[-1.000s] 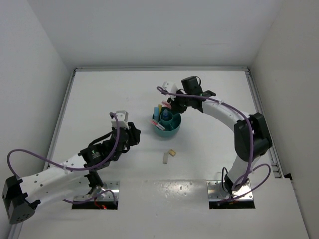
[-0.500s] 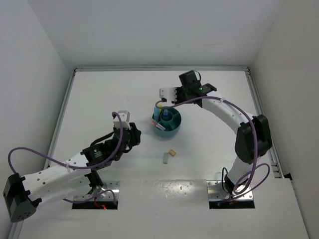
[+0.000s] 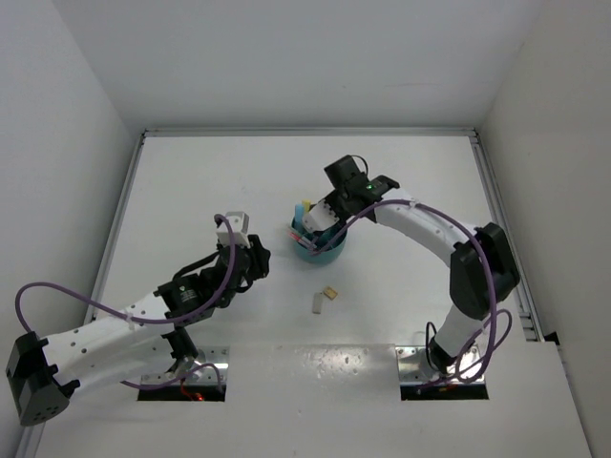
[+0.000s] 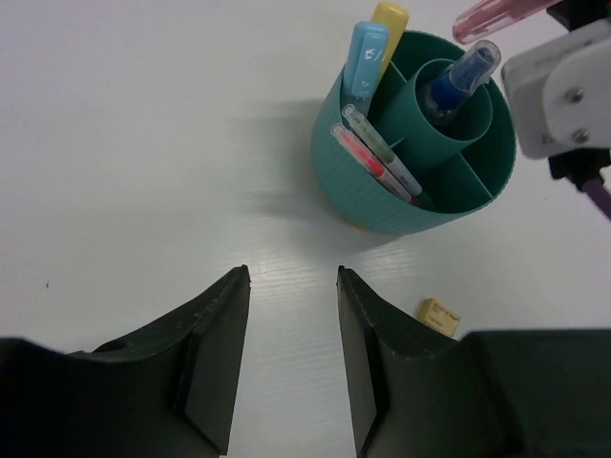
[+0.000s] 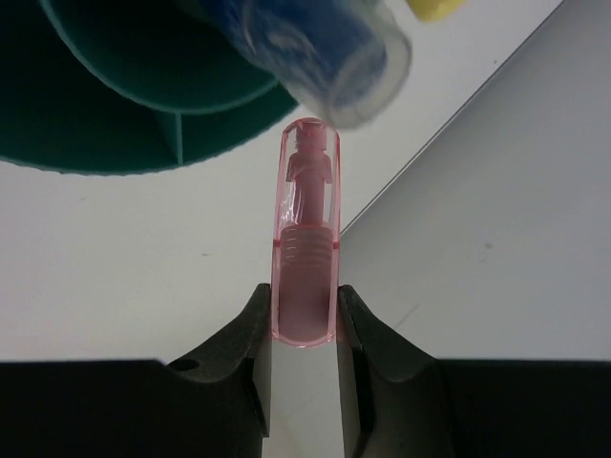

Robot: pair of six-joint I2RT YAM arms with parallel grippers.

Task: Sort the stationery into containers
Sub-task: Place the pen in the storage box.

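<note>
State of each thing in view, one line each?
teal organiser, upright on table
clear-blue pen, standing in central cup
yellow marker, standing in outer compartment
light-blue marker, standing beside it
thin pink pen, leaning in outer compartment
grey pen, leaning beside it
pink marker, held, not in organiser
tan eraser, loose on table
grey eraser, loose on table
left gripper, open, empty
right gripper, shut on pink marker

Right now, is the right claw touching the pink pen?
Touching. The right wrist view shows the right claw pinching the pink pen, both fingers flush against its sides.
</note>
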